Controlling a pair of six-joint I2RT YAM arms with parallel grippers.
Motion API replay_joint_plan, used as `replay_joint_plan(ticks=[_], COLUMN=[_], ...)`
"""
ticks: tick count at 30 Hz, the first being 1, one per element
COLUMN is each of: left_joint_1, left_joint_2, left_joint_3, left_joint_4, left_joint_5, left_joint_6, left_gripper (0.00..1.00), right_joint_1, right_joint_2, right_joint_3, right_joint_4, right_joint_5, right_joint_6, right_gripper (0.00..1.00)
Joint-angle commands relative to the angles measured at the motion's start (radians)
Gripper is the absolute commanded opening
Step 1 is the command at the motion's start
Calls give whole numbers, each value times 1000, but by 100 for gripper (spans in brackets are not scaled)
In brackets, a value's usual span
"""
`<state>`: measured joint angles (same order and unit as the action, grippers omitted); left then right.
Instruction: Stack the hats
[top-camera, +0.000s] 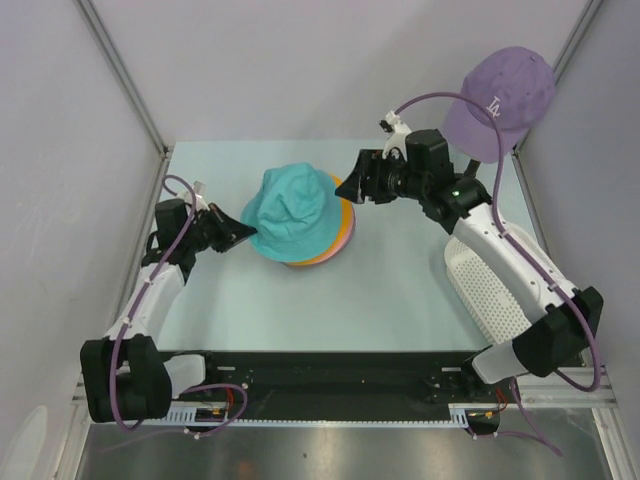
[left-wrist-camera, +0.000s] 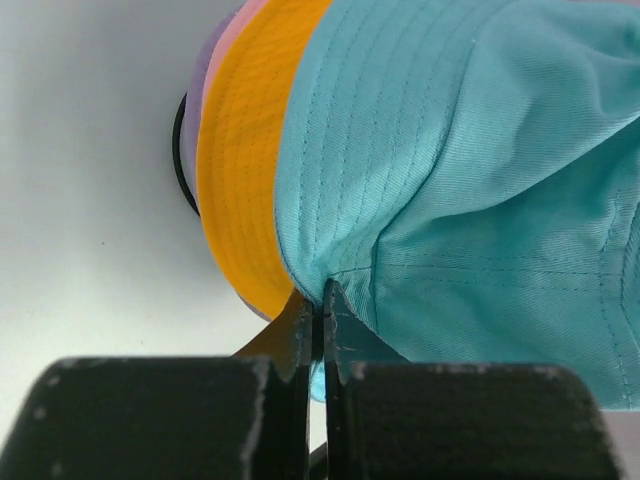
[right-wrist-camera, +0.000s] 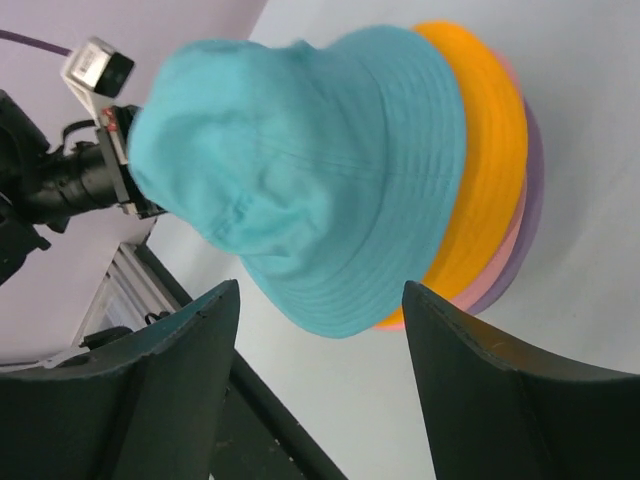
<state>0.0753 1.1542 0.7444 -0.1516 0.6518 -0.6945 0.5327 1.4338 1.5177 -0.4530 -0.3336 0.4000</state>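
Note:
The teal hat sits on top of a stack at the table's middle, over the orange hat, the pink hat and the lavender hat, whose brims peek out at the right. My left gripper is shut on the teal hat's left brim. My right gripper is open and empty, just right of the stack and apart from it; the stack shows between its fingers.
A purple baseball cap with a white LA logo hangs at the back right, above the right arm. Grey walls with metal posts close in the table on the left, right and back.

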Motion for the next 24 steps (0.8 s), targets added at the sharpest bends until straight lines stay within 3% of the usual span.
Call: replay_joint_plan(ticks=[1, 9, 24], left_joint_1=[12, 12, 12], left_joint_2=[30, 59, 85], left_joint_3=[-36, -30, -10], left_joint_4=[70, 135, 182], left_joint_5=[46, 77, 81], left_joint_6=[76, 79, 58], left_gripper=[1, 0, 0], right_joint_1=[-36, -97, -117], right_joint_2=[42, 126, 206], right_joint_3=[-83, -155, -329], right_joint_4=[176, 315, 536], right_joint_5=[-122, -266, -387], right_joint_6=[59, 65, 94], right_gripper=[67, 57, 65])
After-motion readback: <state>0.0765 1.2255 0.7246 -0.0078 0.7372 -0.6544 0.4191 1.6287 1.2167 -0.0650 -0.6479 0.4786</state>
